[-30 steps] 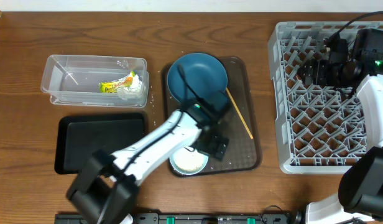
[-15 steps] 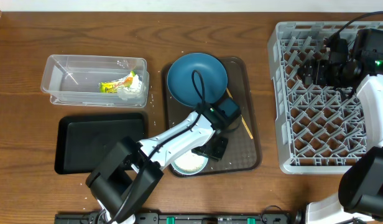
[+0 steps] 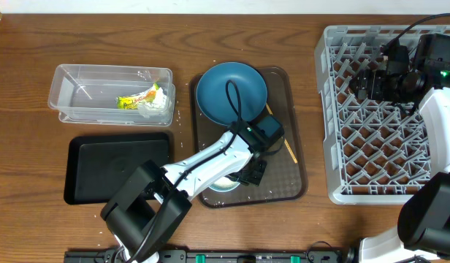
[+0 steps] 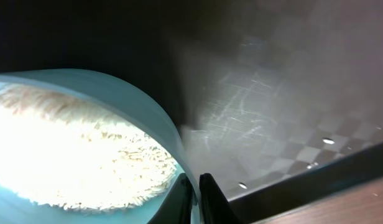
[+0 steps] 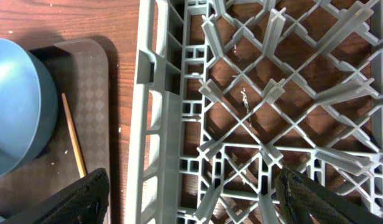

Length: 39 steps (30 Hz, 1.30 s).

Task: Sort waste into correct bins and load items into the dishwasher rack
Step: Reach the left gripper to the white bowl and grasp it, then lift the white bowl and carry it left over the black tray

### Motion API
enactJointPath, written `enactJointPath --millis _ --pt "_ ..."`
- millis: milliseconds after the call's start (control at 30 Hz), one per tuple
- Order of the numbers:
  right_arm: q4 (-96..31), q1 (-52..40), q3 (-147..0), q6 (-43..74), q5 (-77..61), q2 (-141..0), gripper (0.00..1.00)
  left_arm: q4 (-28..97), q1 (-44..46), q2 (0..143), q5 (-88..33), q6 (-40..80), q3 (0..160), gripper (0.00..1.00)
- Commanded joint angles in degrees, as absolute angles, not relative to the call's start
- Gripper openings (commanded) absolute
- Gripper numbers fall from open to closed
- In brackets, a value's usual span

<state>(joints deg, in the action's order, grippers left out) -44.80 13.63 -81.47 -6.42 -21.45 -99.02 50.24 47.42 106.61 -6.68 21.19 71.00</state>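
Observation:
A mint-green bowl [image 4: 148,112] holding white rice [image 4: 73,155] sits at the front of the brown tray [image 3: 294,186]. My left gripper [image 4: 196,186] is shut on its rim, one finger inside and one outside. From overhead the left arm hides most of the bowl [image 3: 225,185]. The deep-blue dish [image 3: 231,91] lies at the tray's back, with the wooden stick [image 3: 289,151] to its right. The snack wrapper [image 3: 137,98] and white tissue [image 3: 159,106] lie in the clear tub [image 3: 64,95]. My right gripper [image 5: 191,193] hangs open over the left edge of the dishwasher rack [image 5: 241,93].
The black tray [image 3: 115,172] lies in front of the clear tub, left of the brown tray. The rack [image 3: 386,117] fills the right side of the table. In the right wrist view the blue dish [image 5: 17,112] and stick [image 5: 73,146] lie left of the rack.
My left gripper has gone from wide open to shut on the bowl's rim, and the left arm shifted right over the bowl. The right arm has not moved.

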Motion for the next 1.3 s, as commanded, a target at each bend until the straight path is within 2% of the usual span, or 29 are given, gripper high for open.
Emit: enactJointPath --millis 0,367,633,933,1100,1267 --pt "-44.8 13.3 -81.4 -5.6 -22.3 -99.0 0.85 50.0 47.2 107.2 -2.0 21.1 71.1 0.06" --pt "-44.8 13.3 -81.4 -5.6 -21.2 -99.0 0.86 51.4 46.5 104.1 -1.9 21.1 71.2 0.06" --pt "-44.8 13.3 -81.4 -5.7 -21.0 -99.0 0.86 53.7 40.3 94.9 -1.9 20.0 71.2 0.06" --pt "-44.8 13.3 -81.4 -5.7 -20.8 -99.0 0.86 57.4 24.0 84.8 -3.7 16.8 71.2 0.06" --pt "-44.8 13.3 -81.4 -5.7 -20.8 -99.0 0.86 57.4 12.1 83.4 -14.6 10.7 71.2 0.06" --pt "-44.8 13.3 -81.4 -5.9 -20.7 -99.0 0.86 55.3 -0.7 83.5 -30.7 3.5 69.0 0.06"
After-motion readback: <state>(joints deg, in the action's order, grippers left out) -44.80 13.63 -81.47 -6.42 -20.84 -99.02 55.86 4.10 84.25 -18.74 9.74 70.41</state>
